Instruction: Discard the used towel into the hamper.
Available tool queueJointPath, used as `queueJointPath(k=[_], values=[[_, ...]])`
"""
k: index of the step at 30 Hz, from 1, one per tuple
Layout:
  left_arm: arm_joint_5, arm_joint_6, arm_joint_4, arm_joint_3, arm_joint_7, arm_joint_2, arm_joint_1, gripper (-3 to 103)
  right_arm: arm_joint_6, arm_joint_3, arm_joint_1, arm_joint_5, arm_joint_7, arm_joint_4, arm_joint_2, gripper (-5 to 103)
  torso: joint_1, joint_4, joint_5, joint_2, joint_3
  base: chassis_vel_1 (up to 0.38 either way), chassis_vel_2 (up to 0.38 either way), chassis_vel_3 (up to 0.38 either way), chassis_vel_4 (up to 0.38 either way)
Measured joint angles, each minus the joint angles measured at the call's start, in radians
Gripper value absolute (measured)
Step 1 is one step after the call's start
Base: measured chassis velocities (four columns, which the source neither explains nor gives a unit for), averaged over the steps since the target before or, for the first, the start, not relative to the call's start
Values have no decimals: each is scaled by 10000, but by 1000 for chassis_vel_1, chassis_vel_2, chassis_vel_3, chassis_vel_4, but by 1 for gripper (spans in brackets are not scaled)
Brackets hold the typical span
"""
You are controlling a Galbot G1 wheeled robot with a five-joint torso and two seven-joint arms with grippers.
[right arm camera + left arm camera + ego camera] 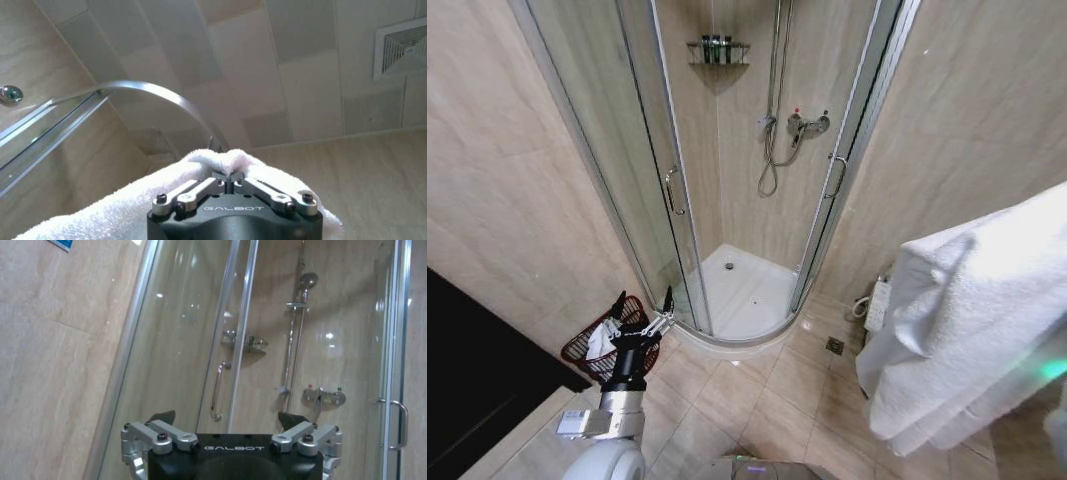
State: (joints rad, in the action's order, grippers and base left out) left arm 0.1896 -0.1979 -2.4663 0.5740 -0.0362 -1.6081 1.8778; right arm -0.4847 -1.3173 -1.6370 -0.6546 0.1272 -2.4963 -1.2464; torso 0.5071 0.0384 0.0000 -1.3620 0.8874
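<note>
Gripping white fluffy towel [972, 320], right gripper [229, 176]; probably folded.

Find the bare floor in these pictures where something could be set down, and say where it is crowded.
Free: the tiles between the shower tray, the floor drain and the left gripper. Crowded: the left corner, where the hamper, already holding white cloth, sits against the wall below the open left gripper. On the right, the towel pinched in the right gripper hides the floor.

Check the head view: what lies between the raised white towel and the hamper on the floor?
Bare floor tiles, the shower tray's curved front, and the open left gripper above the hamper; towel.
</note>
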Motion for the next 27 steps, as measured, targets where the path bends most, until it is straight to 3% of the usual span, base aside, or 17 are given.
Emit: queueJointPath(k=[21,27], values=[[0,1,0,0,0,0,0,100,-106,246,-45,189,46,-36,-201,2,602,0,0,-1292,687,0,0,0,0],[0,0,0,0,0,0,0,100,-107,265,-35,189,46,-38,-220,2,636,0,0,-1364,723,0,0,0,0]])
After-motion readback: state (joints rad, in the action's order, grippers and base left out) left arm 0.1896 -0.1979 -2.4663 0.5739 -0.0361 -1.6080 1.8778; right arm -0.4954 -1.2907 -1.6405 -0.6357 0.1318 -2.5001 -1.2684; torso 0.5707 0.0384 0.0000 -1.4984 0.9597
